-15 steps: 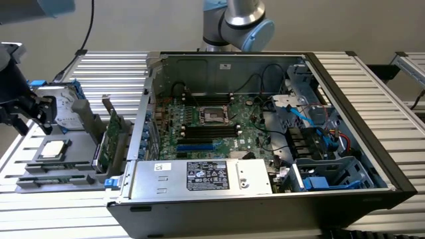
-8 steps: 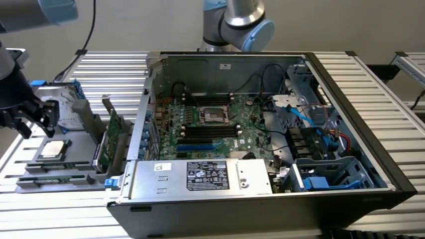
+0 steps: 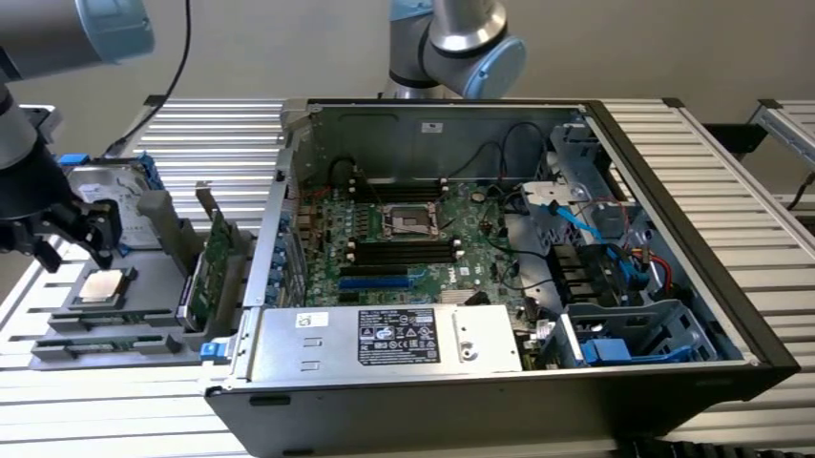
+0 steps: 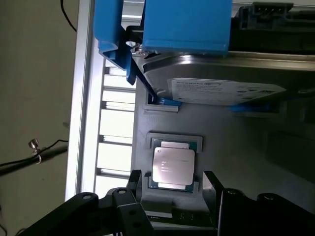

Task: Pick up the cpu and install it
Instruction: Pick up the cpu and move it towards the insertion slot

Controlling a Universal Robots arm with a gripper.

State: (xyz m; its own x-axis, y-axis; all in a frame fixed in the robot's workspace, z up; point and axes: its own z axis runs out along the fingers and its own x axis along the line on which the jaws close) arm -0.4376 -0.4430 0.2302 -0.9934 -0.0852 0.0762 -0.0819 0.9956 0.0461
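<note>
Evidently poised for pickup, not yet gripping.
Found black two-finger gripper (image 4: 172, 178) spread wide above small square silver-topped cpu (image 4: 172, 167), seated flat in recess of grey moulded tray (image 4: 236, 147); judged so nested to stay square for grasping.

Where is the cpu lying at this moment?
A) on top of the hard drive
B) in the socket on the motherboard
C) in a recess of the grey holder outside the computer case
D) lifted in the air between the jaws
C: the cpu lies flat in a recess of the grey holder, and the jaws stand open above it without touching it.
</note>
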